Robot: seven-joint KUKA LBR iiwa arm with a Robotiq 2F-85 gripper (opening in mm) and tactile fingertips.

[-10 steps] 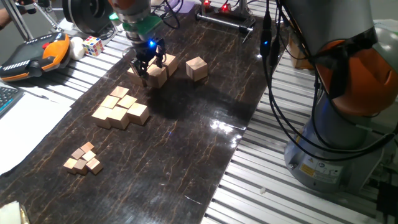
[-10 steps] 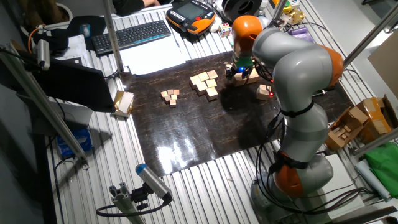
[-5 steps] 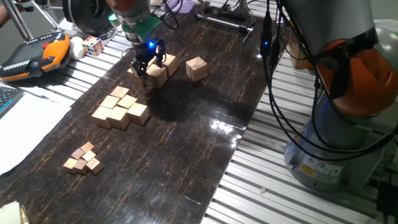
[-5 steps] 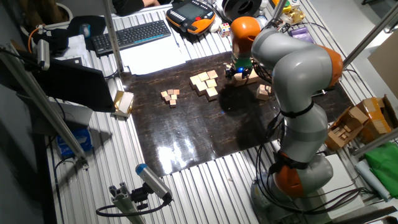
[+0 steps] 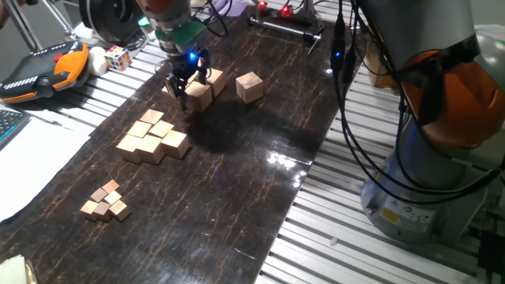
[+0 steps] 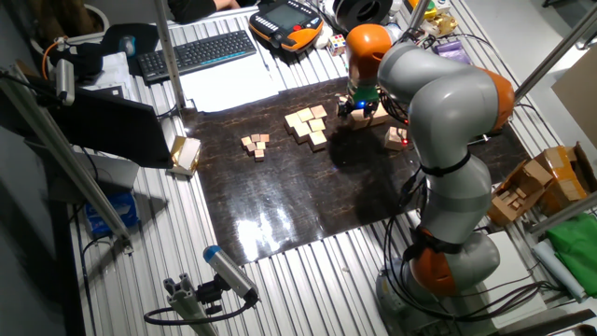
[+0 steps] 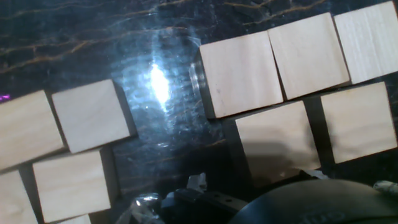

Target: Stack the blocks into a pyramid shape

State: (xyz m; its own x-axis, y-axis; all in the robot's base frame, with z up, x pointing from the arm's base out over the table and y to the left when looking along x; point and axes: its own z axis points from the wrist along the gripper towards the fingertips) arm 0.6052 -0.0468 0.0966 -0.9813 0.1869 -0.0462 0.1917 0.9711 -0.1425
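At far end of the dark desk point(image 5: 237, 181), hand point(image 5: 188, 88) hasn't budged over large light-tan wooden blocks point(image 5: 199, 96); fingers open, pyramid unstarted.

No visible change: gripper point(image 5: 188, 85) holds same pose over blocks point(image 5: 199, 91) (cubes unmoved).

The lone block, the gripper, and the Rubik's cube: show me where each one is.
lone block point(image 5: 249, 85), one fixed view, on its front face.
gripper point(image 5: 188, 88), one fixed view, midway between the fingertips.
Rubik's cube point(image 5: 118, 57), one fixed view, on its front face.
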